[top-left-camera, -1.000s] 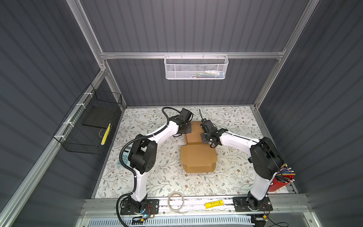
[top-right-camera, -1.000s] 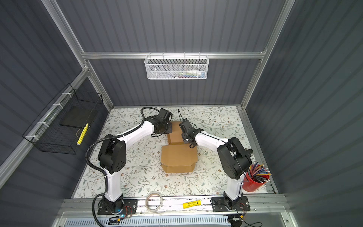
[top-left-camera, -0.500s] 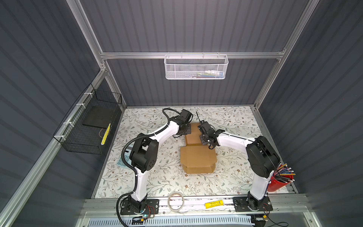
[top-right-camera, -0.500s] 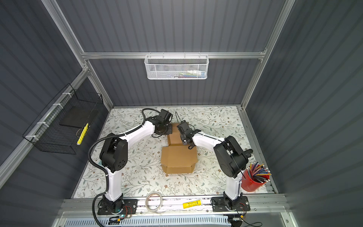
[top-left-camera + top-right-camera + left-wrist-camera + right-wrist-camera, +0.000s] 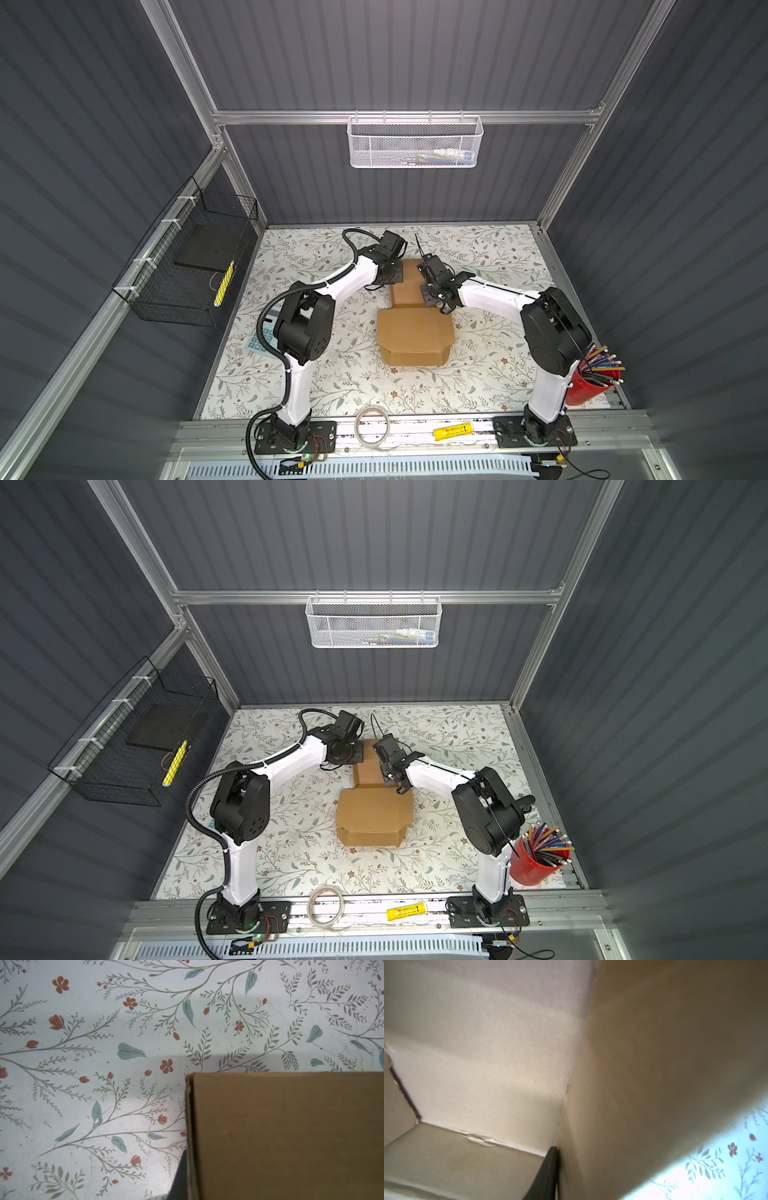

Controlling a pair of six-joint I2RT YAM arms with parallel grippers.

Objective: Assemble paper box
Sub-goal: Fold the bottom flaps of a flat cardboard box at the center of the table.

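Observation:
The brown paper box (image 5: 415, 336) (image 5: 374, 812) lies mid-table with its front part folded. A rear panel (image 5: 409, 278) of it lies between the two wrists. My left gripper (image 5: 392, 276) (image 5: 353, 754) is at that panel's left edge. In the left wrist view the gripper (image 5: 190, 1167) is shut on the cardboard edge, with one dark finger (image 5: 180, 1176) outside the wall. My right gripper (image 5: 430, 293) (image 5: 388, 777) is at the panel's right side. In the right wrist view one dark finger (image 5: 548, 1172) lies against the inner face of a cardboard wall, and the other finger is hidden.
A tape roll (image 5: 372, 426) and a yellow tube (image 5: 453, 431) lie on the front rail. A red cup of pencils (image 5: 592, 382) stands at the front right. A teal calculator (image 5: 259, 340) sits under the left arm. A black wire basket (image 5: 195, 257) hangs left, a white mesh basket (image 5: 415, 141) at the back.
The right arm's elbow has swung inward and its gripper has shifted slightly left along the rear panel. The left arm has stayed put, and the box has shifted slightly left.

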